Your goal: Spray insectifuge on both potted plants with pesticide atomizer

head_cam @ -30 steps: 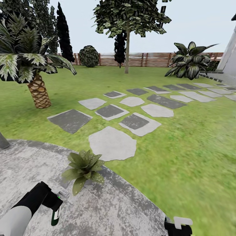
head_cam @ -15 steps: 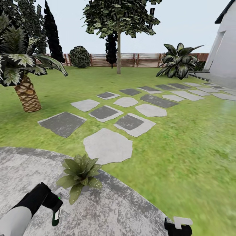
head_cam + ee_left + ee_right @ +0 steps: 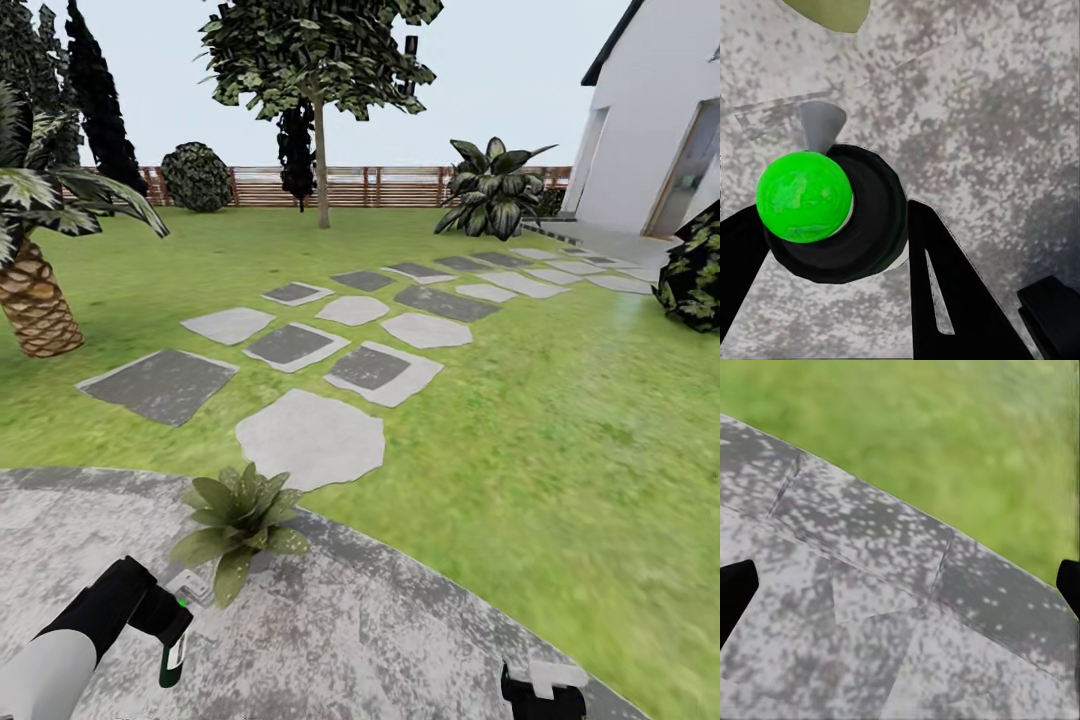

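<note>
- The pesticide atomizer hangs at the lower left of the head view, clamped in the left gripper — its black fingers press on either side of the dark bottle.
- It looks small, stiff and light; the smooth body may slip, so a hold high on the body, under the spray head, seems safest.
- Its long axis runs close to vertical — spray head up, base toward the paving.
- A potted plant sits just beyond it.
- The right gripper is spread wide, holding nothing.
</note>
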You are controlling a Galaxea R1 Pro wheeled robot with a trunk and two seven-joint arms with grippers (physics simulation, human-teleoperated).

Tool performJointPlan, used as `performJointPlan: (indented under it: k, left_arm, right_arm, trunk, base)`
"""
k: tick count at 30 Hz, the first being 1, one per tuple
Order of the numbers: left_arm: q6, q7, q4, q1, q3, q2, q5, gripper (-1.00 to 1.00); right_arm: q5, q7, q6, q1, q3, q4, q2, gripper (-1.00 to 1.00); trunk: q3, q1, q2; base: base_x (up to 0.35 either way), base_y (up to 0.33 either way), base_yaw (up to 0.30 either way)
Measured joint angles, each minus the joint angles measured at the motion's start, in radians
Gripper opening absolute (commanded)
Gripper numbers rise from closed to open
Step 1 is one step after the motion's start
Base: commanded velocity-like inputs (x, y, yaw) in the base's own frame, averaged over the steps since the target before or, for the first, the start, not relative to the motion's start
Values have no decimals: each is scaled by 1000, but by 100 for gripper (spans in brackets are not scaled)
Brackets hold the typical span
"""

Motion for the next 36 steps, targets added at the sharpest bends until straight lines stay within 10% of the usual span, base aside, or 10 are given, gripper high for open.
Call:
performJointPlan:
  k: [36]
  left_arm:
    - [1,0,0,0,-2,-11,0,-100]
  right_arm:
    - [0,-2,0,0,0,0,0,100]
  trunk:
    - [4,0,0]
  base:
    - [-79,187,-159]
